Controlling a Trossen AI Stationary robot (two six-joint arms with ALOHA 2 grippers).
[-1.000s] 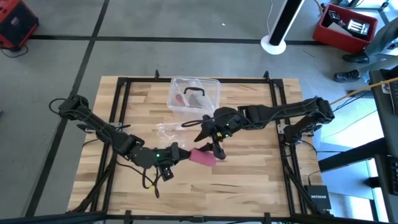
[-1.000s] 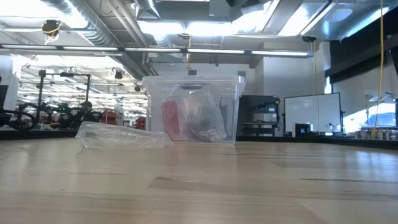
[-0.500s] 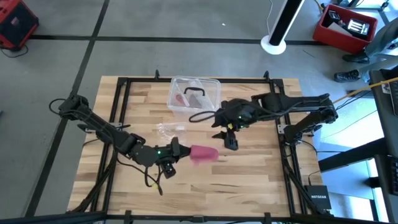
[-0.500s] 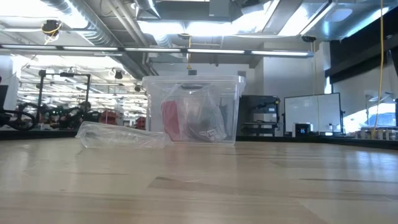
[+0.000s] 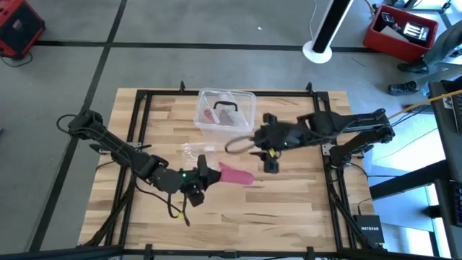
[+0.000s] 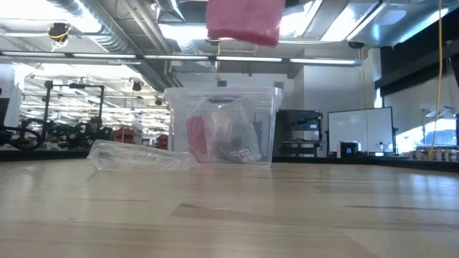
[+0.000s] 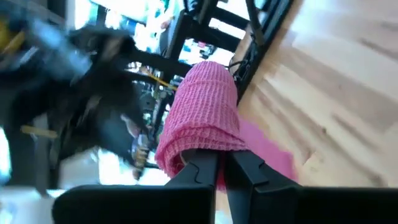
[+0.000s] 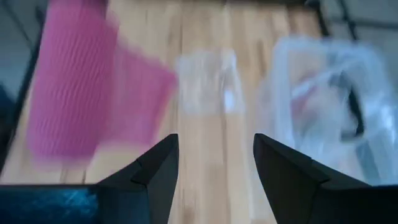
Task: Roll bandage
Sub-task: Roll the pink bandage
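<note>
The pink bandage (image 5: 236, 175) is a short roll with a loose flap, held above the table's middle. It shows at the top of the low view (image 6: 242, 20), clear of the tabletop, and shows in the middle of the left wrist view (image 7: 205, 106). My left gripper (image 5: 208, 172) is shut on its left end. My right gripper (image 5: 271, 165) is open and empty, to the right of the bandage and apart from it. In the right wrist view the part-open fingers (image 8: 214, 168) point toward the clear wrapper and box, with the bandage (image 8: 74, 87) off to the left. My left gripper pinches the roll's end nearest to it (image 7: 200, 148) between its two fingers. The fingers come roughly level from the table's left and lie along the roll. The roll sticks out beyond the fingertips, lifted clear of the table, with a loose flap (image 7: 267, 149) beside it.
A clear plastic box (image 5: 226, 110) with things inside stands at the far middle. A crumpled clear wrapper (image 5: 195, 149) lies just near of it, close to my left gripper. A black frame (image 5: 317, 123) runs along the table's edges. Bare wood lies toward the near edge.
My right gripper has drawn away from the bandage toward the table's right edge and now stands apart from it. My left gripper has kept hold and turned a little in place with the bandage, which has come into the top of the low view.
</note>
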